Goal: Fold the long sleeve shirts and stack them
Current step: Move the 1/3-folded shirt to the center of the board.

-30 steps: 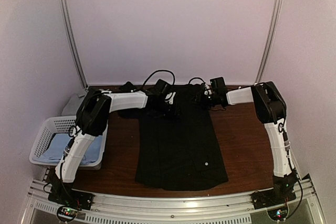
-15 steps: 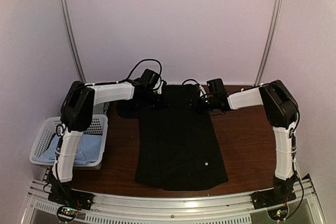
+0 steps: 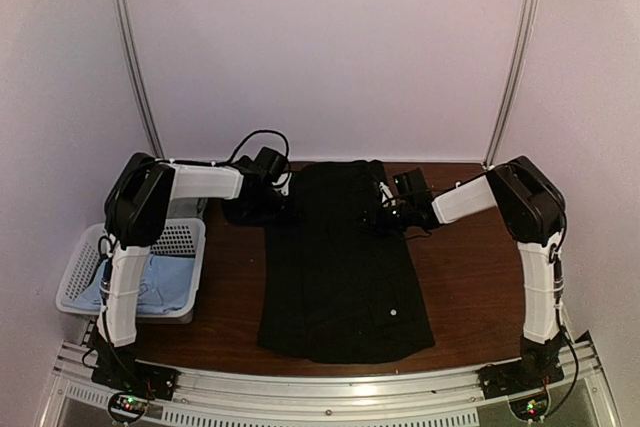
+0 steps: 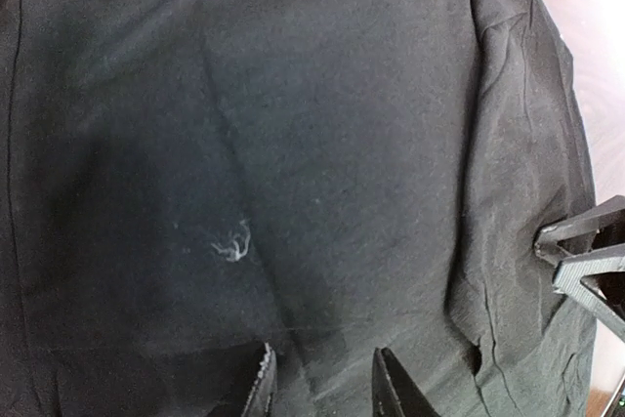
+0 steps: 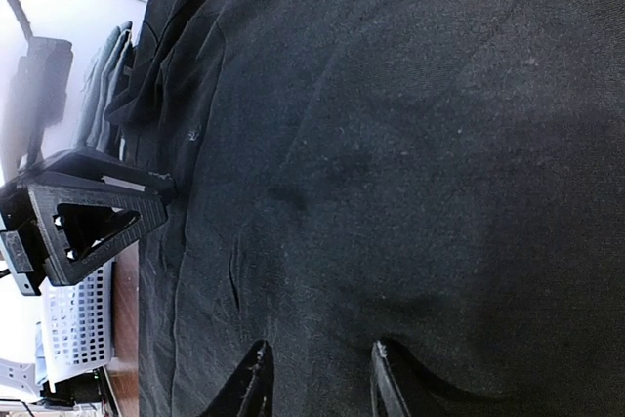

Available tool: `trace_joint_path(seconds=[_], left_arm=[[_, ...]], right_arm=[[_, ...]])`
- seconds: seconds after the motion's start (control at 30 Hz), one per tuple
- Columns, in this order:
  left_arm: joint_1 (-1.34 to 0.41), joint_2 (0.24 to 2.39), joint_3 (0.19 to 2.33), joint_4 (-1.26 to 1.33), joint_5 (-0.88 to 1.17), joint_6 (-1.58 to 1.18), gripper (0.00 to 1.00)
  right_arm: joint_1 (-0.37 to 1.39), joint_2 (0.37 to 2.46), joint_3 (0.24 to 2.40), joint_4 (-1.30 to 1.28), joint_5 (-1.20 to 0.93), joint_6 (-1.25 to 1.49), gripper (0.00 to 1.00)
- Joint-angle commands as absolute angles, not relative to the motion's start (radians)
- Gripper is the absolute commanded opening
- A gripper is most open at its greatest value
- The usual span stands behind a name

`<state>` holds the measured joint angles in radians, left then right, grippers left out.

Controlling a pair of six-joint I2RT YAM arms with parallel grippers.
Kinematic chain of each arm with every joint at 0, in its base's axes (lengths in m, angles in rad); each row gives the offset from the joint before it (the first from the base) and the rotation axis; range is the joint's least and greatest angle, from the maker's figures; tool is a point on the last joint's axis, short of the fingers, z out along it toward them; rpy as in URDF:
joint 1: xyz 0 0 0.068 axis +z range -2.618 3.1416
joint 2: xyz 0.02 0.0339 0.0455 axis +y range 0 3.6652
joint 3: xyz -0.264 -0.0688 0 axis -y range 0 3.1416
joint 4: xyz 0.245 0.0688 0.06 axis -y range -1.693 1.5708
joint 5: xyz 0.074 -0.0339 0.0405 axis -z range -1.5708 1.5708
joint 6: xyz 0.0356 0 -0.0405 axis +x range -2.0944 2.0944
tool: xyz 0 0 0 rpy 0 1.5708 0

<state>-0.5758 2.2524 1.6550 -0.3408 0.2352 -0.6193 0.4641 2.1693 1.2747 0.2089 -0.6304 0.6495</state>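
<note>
The plain black long-sleeved shirt (image 3: 345, 267) lies along the brown wooden table (image 3: 470, 267). The left gripper (image 4: 322, 393) sits at the left edge of the shirt's far end and the right gripper (image 5: 317, 388) at the right edge. Each has its fingers narrowly apart over the cloth, perhaps pressing it. Only the left wrist view shows white lint (image 4: 232, 244) on it. Left of the shirt, a white plastic lattice basket (image 3: 85, 247) holds a light blue shirt (image 3: 170, 283).

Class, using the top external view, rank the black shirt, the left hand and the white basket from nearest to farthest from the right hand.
1. Black shirt: directly beneath the right hand, which is at the shirt's far right edge.
2. Left hand: across the shirt, at its far left edge.
3. White basket: farthest, well off to the left.
</note>
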Motion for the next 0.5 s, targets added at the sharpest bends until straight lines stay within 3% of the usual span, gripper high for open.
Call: trace_joint_path(seconds=[0.0, 0.47], left_arm=[[-0.572, 2.183, 1.630, -0.299, 0.232, -0.615, 0.35], [-0.656, 2.093, 1.463, -0.245, 0.264, -0.655, 0.35]], right_arm=[[0.439, 2.148, 1.212, 0.153, -0.545, 0.607, 0.35], [0.325, 2.038, 1.065, 0.098, -0.526, 0.514, 0.36]])
